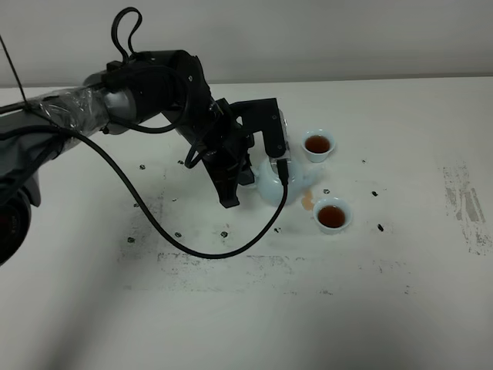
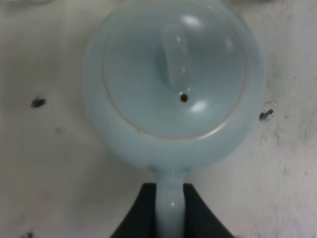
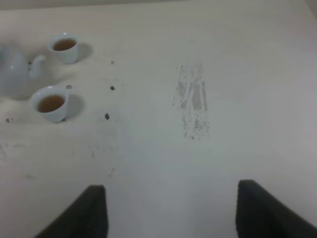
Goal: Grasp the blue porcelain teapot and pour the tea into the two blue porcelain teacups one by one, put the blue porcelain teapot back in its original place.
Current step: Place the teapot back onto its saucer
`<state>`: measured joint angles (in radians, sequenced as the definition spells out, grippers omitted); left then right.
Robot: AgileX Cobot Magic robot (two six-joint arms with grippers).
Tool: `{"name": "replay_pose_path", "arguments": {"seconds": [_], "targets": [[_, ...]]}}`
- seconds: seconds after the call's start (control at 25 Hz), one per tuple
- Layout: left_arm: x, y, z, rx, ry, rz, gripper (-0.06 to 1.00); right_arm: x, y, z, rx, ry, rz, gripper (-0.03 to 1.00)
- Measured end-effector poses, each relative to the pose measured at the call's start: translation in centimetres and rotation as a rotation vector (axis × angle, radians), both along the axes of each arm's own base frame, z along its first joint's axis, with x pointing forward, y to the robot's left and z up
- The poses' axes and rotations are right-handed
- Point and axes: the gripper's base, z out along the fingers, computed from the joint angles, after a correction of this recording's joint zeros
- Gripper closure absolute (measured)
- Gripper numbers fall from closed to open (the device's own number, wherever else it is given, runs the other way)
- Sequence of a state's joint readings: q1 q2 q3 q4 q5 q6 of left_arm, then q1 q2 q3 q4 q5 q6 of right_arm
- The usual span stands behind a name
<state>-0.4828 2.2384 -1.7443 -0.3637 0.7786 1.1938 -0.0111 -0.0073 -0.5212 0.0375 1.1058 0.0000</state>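
White scuffed table (image 1: 231, 308): both cups (image 1: 317, 144) (image 1: 332, 216), right of centre, already hold tea. My left gripper (image 2: 170, 206) is clamped on the teapot (image 1: 273, 183) handle at centre; right gripper (image 3: 171, 210) gapes, empty. I judge the teapot has still to be put back.

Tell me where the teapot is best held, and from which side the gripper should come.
Probably by its loop handle, from the side opposite the spout. The body is round, glossy and wide; the handle is narrow enough for the jaws. The left gripper is shut on it that way now.
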Motion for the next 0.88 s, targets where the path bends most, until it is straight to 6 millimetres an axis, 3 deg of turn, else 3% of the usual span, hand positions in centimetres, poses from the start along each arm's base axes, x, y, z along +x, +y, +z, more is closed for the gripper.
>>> {"name": "replay_pose_path", "arguments": {"seconds": [0.36,0.88], "targets": [[-0.1,-0.2,-0.1,-0.016,0.01,0.001,0.89,0.0,0.0,0.0,0.0,0.0,0.0,0.43],[-1.8,0.2,5.1,-0.076,0.07,0.074,0.89,0.0,0.0,0.0,0.001,0.0,0.001,0.43]]}}
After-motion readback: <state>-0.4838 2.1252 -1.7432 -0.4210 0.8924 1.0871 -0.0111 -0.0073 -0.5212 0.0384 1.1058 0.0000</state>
